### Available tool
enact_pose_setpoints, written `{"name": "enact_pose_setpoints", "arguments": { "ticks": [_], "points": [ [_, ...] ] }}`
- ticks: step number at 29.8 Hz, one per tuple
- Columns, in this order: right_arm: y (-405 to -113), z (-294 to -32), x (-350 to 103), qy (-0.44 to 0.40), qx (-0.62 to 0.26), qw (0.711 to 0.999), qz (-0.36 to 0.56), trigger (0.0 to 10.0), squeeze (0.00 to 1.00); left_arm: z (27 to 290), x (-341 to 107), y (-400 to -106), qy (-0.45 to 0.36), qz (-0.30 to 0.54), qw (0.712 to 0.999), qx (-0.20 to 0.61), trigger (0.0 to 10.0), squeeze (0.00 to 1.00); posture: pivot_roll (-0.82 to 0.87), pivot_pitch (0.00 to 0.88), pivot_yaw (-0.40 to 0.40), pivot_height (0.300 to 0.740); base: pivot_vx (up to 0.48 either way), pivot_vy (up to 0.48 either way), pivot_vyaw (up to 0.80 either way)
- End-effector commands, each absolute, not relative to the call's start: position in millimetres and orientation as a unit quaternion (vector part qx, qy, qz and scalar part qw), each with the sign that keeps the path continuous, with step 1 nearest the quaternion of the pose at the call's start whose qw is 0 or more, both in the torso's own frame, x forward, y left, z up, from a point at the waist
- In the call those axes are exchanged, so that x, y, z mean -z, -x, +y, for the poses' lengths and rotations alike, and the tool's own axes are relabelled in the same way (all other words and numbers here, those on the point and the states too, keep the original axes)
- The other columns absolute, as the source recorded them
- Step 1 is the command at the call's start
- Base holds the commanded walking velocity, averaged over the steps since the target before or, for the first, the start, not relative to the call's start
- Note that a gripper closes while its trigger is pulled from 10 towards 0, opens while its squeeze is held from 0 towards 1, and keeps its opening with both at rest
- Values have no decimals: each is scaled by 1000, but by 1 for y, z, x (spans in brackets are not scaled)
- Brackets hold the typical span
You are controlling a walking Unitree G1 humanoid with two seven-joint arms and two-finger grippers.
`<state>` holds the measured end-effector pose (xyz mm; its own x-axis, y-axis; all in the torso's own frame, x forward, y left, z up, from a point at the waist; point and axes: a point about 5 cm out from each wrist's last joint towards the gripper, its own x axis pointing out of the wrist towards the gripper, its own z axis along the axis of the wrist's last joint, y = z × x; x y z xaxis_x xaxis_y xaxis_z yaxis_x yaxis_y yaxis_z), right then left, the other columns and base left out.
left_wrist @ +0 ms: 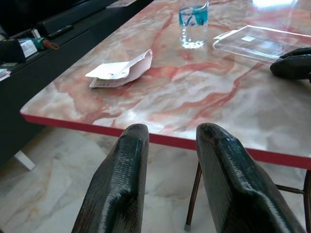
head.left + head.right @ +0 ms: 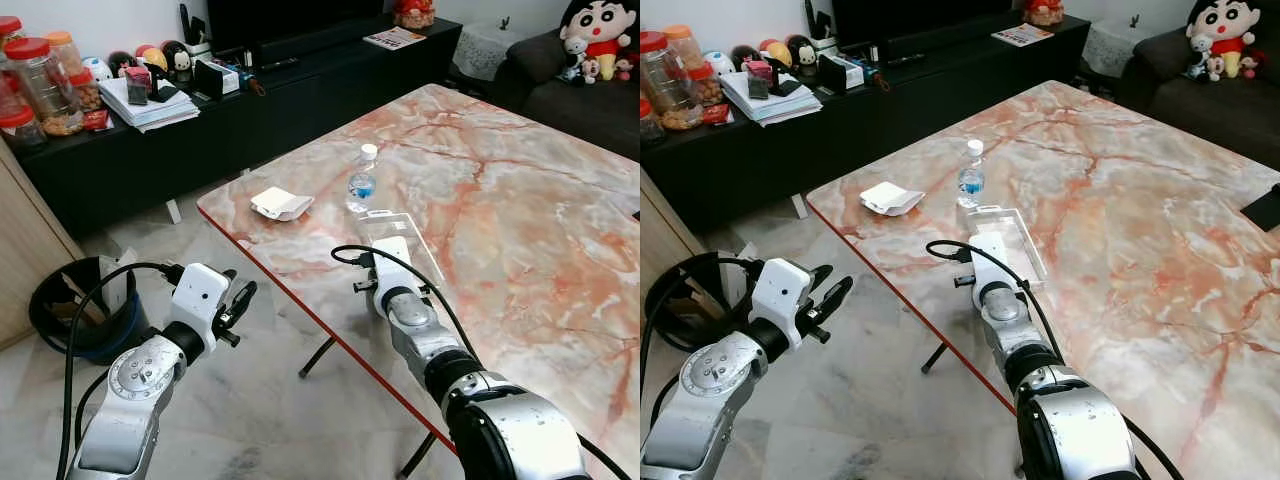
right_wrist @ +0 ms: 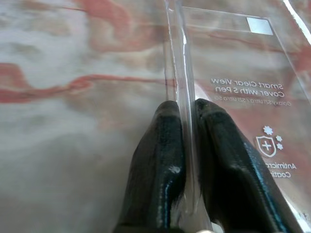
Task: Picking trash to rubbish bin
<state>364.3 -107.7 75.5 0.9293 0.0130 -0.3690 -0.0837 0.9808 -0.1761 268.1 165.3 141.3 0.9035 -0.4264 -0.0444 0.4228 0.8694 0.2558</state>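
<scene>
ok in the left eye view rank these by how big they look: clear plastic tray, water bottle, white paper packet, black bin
1. black bin
2. clear plastic tray
3. white paper packet and water bottle look alike, so no ranking between them.

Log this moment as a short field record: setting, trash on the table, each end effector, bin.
setting: marble table, black cabinet behind
trash: clear plastic package, water bottle, white paper box
right end effector: shut on the clear plastic package's edge
left end effector: open, off the table edge, above the floor
rubbish bin: on the floor, robot's left
</scene>
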Motion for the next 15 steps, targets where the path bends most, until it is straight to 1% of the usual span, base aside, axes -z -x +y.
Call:
{"name": "enact_pose_setpoints", "arguments": {
  "ticks": [1,3,5,7,8,10,13,14,15],
  "points": [
    [-362,-117,-71,88,-2,976,197,0,0,160,-144,-269,-125,-17,965,231,10000,0,30,67,-54,740,0,0,0],
    [-363,-120,-72,83,8,978,192,0,0,160,-145,-270,-122,-20,965,230,10000,0,28,63,-51,740,0,0,0],
    [-368,-125,-82,51,25,986,157,0,0,158,-144,-272,-115,-30,968,219,10000,0,29,60,-50,740,0,0,0],
    [-369,-125,-85,43,28,988,147,0,0,158,-144,-272,-114,-32,969,215,10000,0,29,60,-50,740,0,0,0],
    [-374,-126,-98,18,29,994,102,3490,0,156,-142,-276,-112,-40,973,199,10000,0,24,59,-45,740,0,0,0],
    [-377,-127,-107,8,28,997,69,3490,0,154,-141,-278,-108,-45,975,190,10000,0,24,59,-45,740,0,0,0],
    [-377,-127,-108,6,29,998,64,3490,0,154,-140,-278,-107,-46,975,188,10000,0,19,59,-43,740,0,0,0],
    [-379,-130,-121,-20,25,999,11,10000,0,151,-144,-284,-96,-69,980,163,10000,0,3,53,-37,740,0,0,0],
    [-379,-131,-125,-29,23,999,-7,10000,0,150,-145,-286,-90,-77,981,154,10000,0,3,53,-37,740,0,0,0]
  ]
}}
